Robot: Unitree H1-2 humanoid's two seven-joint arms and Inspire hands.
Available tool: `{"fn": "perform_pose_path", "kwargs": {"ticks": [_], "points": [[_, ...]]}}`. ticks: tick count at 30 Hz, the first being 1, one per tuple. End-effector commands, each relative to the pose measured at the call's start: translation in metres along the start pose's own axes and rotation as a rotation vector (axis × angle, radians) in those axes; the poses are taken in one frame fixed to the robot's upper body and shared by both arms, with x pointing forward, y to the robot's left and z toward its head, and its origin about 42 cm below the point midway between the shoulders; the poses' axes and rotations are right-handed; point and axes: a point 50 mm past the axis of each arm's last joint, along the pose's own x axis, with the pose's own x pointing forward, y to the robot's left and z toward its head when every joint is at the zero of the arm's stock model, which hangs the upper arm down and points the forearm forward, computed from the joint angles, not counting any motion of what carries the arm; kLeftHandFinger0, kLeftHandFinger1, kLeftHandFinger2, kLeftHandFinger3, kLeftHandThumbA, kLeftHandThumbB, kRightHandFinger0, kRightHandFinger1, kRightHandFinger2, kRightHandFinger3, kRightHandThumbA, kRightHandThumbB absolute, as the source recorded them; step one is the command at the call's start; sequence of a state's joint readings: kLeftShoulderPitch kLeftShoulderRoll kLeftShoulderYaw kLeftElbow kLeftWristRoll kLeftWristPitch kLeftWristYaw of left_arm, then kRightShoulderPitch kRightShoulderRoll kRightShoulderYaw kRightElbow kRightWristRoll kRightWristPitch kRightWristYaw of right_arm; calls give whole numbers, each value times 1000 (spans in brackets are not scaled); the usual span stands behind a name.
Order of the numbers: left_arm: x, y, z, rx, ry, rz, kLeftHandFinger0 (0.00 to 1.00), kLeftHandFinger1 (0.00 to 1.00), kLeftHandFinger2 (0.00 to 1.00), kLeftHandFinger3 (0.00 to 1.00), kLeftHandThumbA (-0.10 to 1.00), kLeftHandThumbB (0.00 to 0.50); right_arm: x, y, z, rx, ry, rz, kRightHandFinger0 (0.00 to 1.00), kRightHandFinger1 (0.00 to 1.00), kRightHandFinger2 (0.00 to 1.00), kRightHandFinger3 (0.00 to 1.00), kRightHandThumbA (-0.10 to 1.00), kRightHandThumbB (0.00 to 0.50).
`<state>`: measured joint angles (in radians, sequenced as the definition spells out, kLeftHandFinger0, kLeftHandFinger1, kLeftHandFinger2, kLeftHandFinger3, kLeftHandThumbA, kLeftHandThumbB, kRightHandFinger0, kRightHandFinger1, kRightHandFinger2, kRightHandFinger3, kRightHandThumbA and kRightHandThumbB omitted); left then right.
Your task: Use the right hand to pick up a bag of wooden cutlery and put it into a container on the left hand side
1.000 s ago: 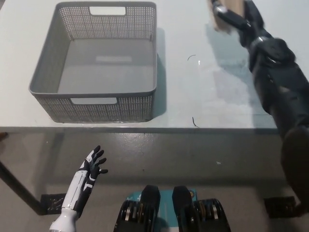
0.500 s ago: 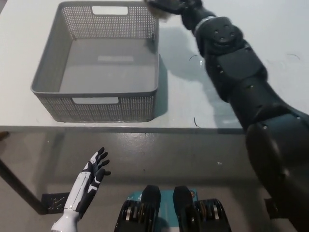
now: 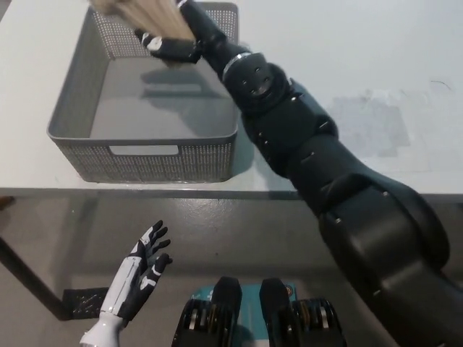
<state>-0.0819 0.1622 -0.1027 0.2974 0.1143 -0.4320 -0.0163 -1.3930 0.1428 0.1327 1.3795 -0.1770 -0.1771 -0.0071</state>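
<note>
My black right hand [image 3: 176,43] is shut on a bag of wooden cutlery [image 3: 141,16], holding it in the air over the far part of the grey perforated basket [image 3: 76,105]. The bag's pale wooden pieces fan out toward the top left of the picture. The basket's floor shows nothing in it. My black right arm [image 3: 304,152] stretches across the table from the lower right and hides part of the basket's right wall. The white left hand [image 3: 145,264] rests low at the lower left, below the table edge, fingers apart and holding nothing.
The basket stands on a pale table [image 3: 376,108], whose front edge [image 3: 217,194] runs across the picture's middle. Grey floor lies below it. A dark table leg [image 3: 25,278] slants at the lower left.
The right arm has swung left from the table's far right, carrying the bag of cutlery over the basket. The left hand has hardly moved.
</note>
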Motion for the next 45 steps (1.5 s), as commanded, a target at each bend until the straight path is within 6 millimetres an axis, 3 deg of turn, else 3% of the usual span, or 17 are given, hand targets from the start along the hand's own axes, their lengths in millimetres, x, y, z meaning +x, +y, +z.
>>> {"fn": "perform_pose_path", "kwargs": {"ticks": [1,7,10,11,12,13,14,15,16,18,19,26,30,33,35,41,45], "points": [[9,7,13,28,-84,-18,752,887,1000,1000,889,199,11,-13,53,-94,-122,-63,4,476,835,693,-100,168],[15,8,17,50,-99,-31,746,866,1000,1000,889,220,9,-10,39,-84,-103,-62,7,497,897,761,-100,142],[17,9,18,58,-104,-35,743,855,1000,1000,884,222,7,-10,33,-83,-103,-64,79,596,1000,847,-100,159],[17,9,18,59,-104,-38,749,856,1000,1000,888,234,7,-10,31,-93,-94,-74,231,757,1000,947,-100,181],[18,10,18,62,-105,-41,759,853,1000,1000,894,236,7,-11,30,-97,-88,-79,579,1000,1000,1000,-100,208],[18,10,18,65,-106,-41,762,853,1000,1000,896,236,7,-12,30,-99,-85,-81,749,1000,1000,965,-100,201],[18,10,18,67,-106,-43,764,852,1000,1000,897,237,6,-13,29,-96,-82,-78,771,958,1000,863,-32,215],[18,10,18,67,-106,-48,777,854,1000,1000,897,239,6,-15,27,-81,-78,-69,476,646,867,973,81,257],[18,10,18,70,-105,-53,786,858,1000,1000,903,242,6,-16,26,-78,-75,-59,422,611,907,1000,196,268],[19,10,18,72,-107,-56,779,853,1000,1000,896,241,5,-20,23,-82,-71,-16,822,984,1000,1000,418,324],[20,10,18,71,-108,-58,778,852,1000,1000,894,245,5,-23,22,-86,-75,0,1000,1000,1000,1000,531,377],[24,11,20,86,-116,-70,764,834,997,1000,882,239,3,-35,16,-83,-75,28,1000,1000,1000,1000,718,376],[26,10,20,88,-117,-74,757,825,991,1000,880,239,2,-42,14,-92,-67,29,1000,1000,1000,1000,814,441],[27,9,21,99,-122,-76,752,818,987,1000,883,236,1,-50,14,-86,-69,23,1000,1000,1000,1000,830,443],[28,9,21,95,-122,-79,748,815,984,1000,880,237,1,-57,15,-78,-78,10,1000,1000,1000,1000,844,393],[27,11,21,100,-121,-85,764,824,982,1000,899,253,-5,-100,31,4,-186,-65,1000,1000,1000,1000,927,373],[26,11,20,81,-117,-85,726,831,985,1000,881,259,-27,-144,43,48,-323,-161,1000,1000,1000,1000,993,387]]}}
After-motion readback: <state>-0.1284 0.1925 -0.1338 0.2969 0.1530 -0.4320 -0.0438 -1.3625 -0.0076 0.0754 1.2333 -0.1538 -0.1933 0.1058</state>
